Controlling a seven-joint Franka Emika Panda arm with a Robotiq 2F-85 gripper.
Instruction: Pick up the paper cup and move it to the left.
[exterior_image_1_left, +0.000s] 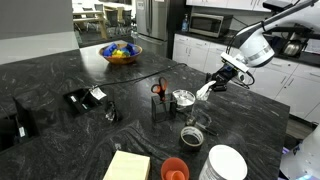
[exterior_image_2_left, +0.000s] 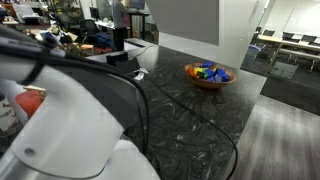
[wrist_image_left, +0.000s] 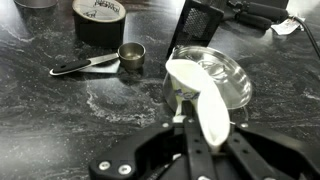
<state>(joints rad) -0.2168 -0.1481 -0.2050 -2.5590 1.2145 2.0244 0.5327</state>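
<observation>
The small white paper cup (exterior_image_1_left: 204, 91) is pinched in my gripper (exterior_image_1_left: 214, 81) and held tilted above the dark marble counter, just beside a clear glass jar (exterior_image_1_left: 184, 100). In the wrist view the cup (wrist_image_left: 198, 98) is squashed flat between the two fingers of the gripper (wrist_image_left: 213, 140), and its rim hangs in front of the glass jar (wrist_image_left: 225, 70). The gripper is shut on the cup. In an exterior view my own arm (exterior_image_2_left: 70, 120) hides the cup and the gripper.
A black holder with orange-handled scissors (exterior_image_1_left: 158, 92) stands next to the jar. A tape roll (exterior_image_1_left: 190, 135), an orange-red cup (exterior_image_1_left: 174, 170), a larger white container (exterior_image_1_left: 225, 163) and a yellow notepad (exterior_image_1_left: 125, 167) lie nearer. A bowl of coloured things (exterior_image_1_left: 122, 52) sits far back. A metal measuring scoop (wrist_image_left: 128, 55) is in the wrist view.
</observation>
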